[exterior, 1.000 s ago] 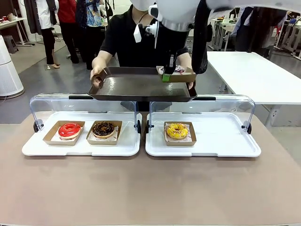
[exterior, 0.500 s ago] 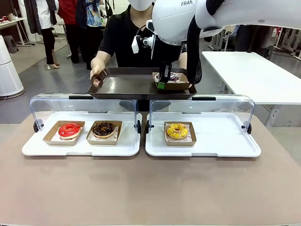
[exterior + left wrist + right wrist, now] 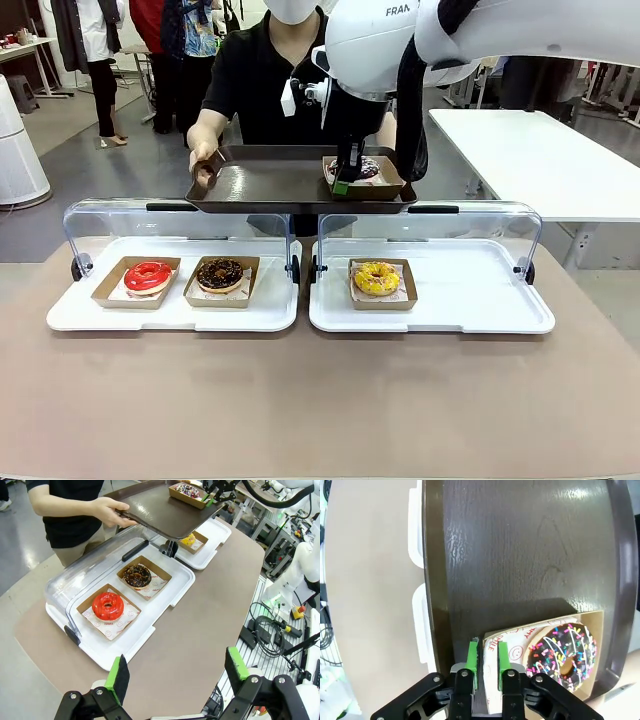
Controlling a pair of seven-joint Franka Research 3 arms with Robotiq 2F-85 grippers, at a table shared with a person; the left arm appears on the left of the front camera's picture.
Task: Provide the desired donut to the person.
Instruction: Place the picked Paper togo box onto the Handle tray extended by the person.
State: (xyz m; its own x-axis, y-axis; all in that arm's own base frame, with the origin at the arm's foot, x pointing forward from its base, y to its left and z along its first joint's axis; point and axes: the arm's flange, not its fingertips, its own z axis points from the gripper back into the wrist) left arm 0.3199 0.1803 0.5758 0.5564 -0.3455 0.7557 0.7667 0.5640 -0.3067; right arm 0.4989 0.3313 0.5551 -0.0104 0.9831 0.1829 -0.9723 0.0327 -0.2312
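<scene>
Straddling the donut box (image 3: 517,642) wall near the tray (image 3: 520,555) edge, your right gripper (image 3: 487,645) stood with jaws slightly parted; a crooked retreat could snag and tip it.

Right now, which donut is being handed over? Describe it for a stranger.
Find the dark tray the person in black holds above the table's two white cases. At its right end sits a brown box, the robot's right tool at its edge. Its donut has chocolate icing with rainbow sprinkles; the red donut, brown donut and yellow donut lie in the cases.
</scene>
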